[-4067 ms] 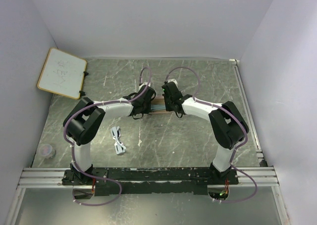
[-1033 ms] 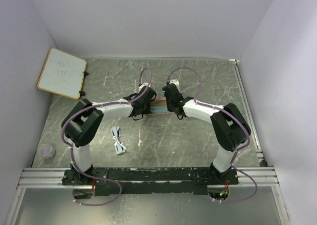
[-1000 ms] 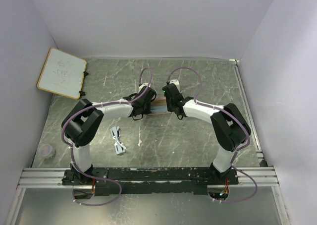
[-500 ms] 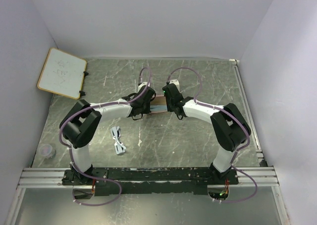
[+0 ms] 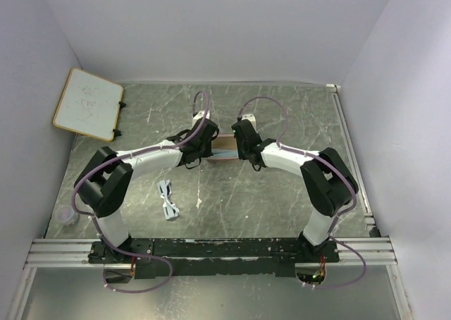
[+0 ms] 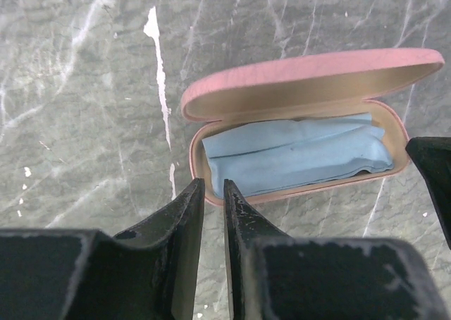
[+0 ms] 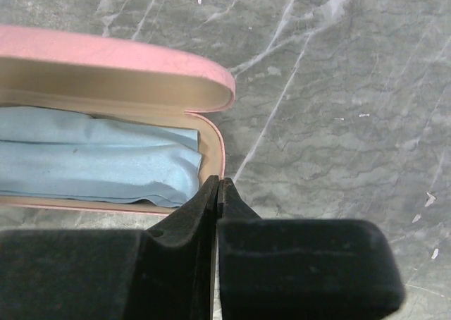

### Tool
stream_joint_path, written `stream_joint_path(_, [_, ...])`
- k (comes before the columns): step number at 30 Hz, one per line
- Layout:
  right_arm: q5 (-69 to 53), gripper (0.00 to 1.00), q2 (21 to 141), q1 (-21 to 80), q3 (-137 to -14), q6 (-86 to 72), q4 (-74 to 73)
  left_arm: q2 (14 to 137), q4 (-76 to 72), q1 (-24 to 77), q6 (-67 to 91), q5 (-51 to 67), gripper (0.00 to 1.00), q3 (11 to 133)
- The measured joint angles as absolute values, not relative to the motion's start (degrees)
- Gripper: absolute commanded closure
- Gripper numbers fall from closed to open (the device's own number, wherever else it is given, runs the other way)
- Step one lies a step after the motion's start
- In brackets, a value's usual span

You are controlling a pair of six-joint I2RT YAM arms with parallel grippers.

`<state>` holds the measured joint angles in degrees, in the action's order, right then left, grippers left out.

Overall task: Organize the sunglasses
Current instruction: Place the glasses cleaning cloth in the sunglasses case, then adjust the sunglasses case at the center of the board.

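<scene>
opening seems finished: the case (image 6: 310, 80) lies open just ahead of both jaws, cloth (image 6: 296, 154) inside. left jaws sit narrowly apart at its rim; whether they nip it i cannot tell. right jaws are pressed together. the sunglasses (image 5: 168, 199) lie on the bench (image 5: 282, 200), well behind the left jaws; next calls for reaching back to fetch them.

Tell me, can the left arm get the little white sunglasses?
Probably yes. The sunglasses lie uncovered near that arm's base, but the left gripper sits at the pink case, so it must pull back first.
</scene>
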<state>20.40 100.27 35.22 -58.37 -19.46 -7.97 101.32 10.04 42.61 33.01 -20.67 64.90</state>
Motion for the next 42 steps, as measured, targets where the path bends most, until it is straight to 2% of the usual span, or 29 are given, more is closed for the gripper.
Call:
stream_joint_path(19, [20.3,1.0,99.5,35.2,-56.8,-19.4,-6.0,100.9,8.3,37.7,28.7,-25.3,0.71,68.4])
stream_joint_path(34, [20.4,1.0,99.5,35.2,-56.5,-19.4,-5.9,116.0,2.8,34.7,23.5,-19.0,0.71,82.7])
stream_joint_path(42, [20.4,1.0,99.5,35.2,-56.5,-19.4,-5.9,118.4,1.9,34.7,23.0,-14.7,0.83,82.0])
